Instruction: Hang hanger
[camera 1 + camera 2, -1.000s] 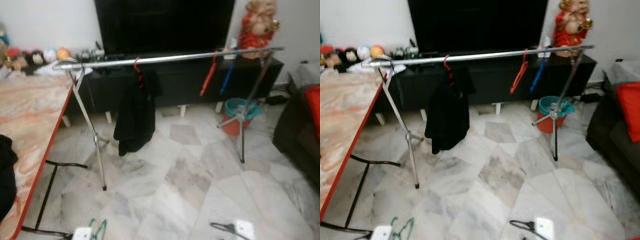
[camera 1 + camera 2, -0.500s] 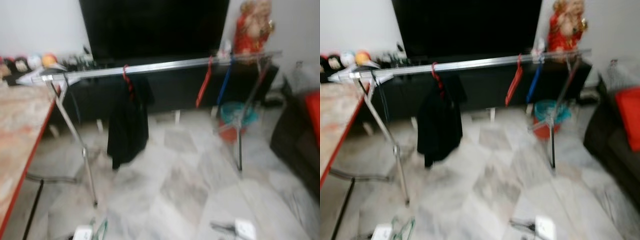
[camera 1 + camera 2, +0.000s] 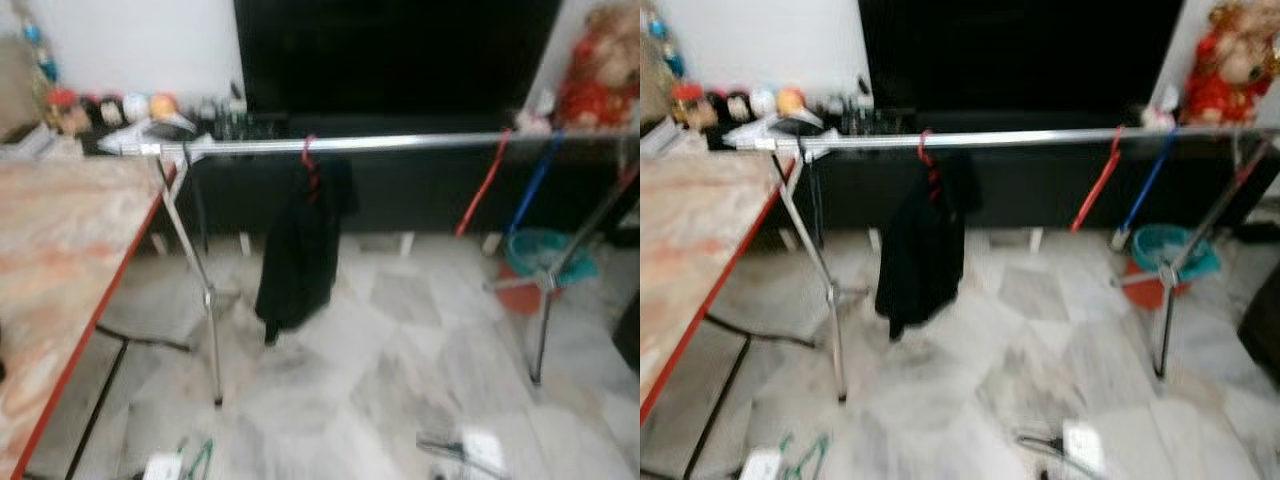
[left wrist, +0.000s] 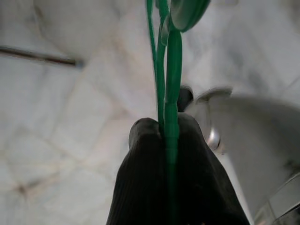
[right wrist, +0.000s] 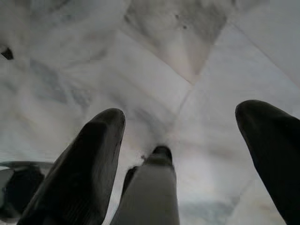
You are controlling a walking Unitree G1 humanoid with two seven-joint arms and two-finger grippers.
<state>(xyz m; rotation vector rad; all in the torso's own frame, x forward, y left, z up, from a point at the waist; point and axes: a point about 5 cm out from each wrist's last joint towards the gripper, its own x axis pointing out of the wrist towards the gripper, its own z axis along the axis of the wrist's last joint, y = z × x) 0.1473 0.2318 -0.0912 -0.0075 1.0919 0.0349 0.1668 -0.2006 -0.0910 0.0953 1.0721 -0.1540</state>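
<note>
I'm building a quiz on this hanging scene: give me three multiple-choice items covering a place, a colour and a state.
1. Where does the black garment hang?
A. on the silver clothes rail
B. on the marble-patterned table
C. on the floor

2. What colour is the plastic hanger in the left gripper?
A. red
B. green
C. blue

3. How do the right gripper fingers stand?
A. shut on a hanger
B. shut on cloth
C. apart, holding nothing

Key: 1 A, it dangles from the rail; 2 B, green bars run between the left fingers; 3 C, bare floor shows between them.
</note>
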